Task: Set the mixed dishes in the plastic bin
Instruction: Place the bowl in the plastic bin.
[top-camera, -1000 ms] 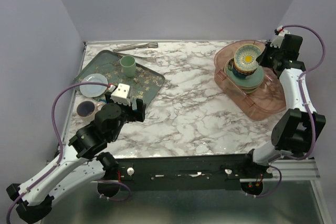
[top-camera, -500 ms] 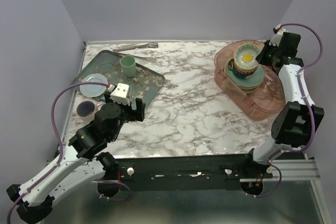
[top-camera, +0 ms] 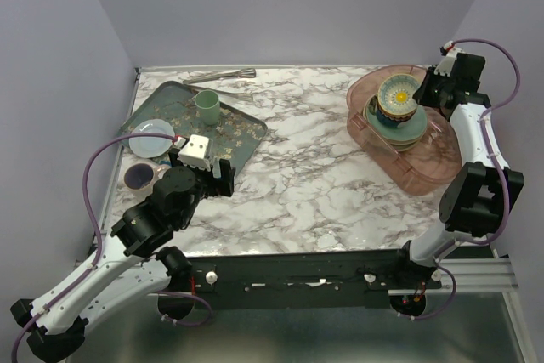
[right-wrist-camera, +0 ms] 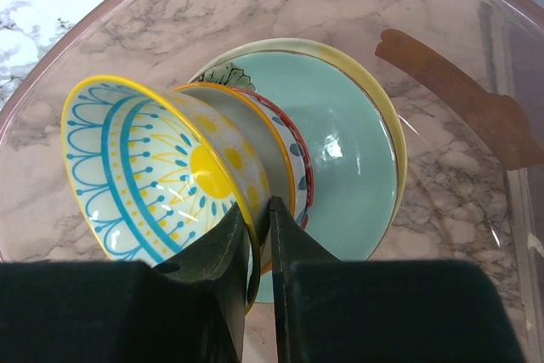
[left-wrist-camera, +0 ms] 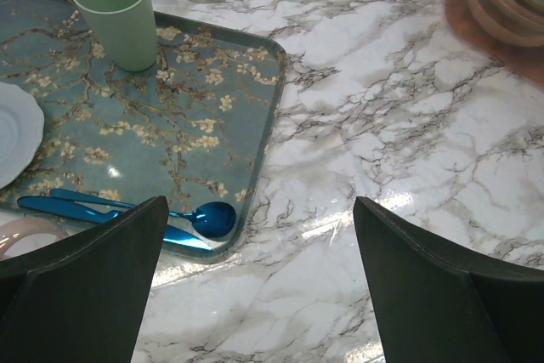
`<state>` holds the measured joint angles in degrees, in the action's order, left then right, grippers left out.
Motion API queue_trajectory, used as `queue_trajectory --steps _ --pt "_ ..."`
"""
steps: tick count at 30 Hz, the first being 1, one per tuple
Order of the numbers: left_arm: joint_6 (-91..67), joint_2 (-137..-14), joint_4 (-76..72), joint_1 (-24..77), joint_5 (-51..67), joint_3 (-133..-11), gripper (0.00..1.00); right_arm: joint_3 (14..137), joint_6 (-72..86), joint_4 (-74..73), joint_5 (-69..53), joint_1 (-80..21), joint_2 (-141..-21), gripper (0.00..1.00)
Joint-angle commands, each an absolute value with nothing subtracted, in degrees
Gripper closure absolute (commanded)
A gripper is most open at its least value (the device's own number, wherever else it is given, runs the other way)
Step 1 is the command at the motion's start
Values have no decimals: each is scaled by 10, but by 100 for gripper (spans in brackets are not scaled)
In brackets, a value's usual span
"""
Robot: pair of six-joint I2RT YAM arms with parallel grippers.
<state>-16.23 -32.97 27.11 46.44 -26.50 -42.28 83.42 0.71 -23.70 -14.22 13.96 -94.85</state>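
While the right end effector (right-wrist-camera: 259, 212) is straddling the rim of the blue-yellow patterned bowl (right-wrist-camera: 161, 159) with narrow jaws, grip unclear, it is sitting on other bowls (right-wrist-camera: 348, 150) inside the plastic bin (top-camera: 425, 172), likely stiff, slick, chippable, best held by that rim.

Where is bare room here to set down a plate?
Free: the marble between the floral tray and the plastic bin, down to the near edge. Crowded: the tray, and the bin's far end, holding stacked plates and bowls.
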Motion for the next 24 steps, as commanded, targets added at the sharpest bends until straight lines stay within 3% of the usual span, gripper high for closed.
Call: queue_trajectory --steps 1,7,24 --pt "-157 -326 263 459 -262 -417 1 860 5 -234 -156 143 -950 76" --pt "-157 -326 263 458 -261 -417 1 860 4 -236 -163 143 -945 68" --pt "-158 -328 262 451 -257 -416 1 840 -17 -233 -139 143 -894 64"
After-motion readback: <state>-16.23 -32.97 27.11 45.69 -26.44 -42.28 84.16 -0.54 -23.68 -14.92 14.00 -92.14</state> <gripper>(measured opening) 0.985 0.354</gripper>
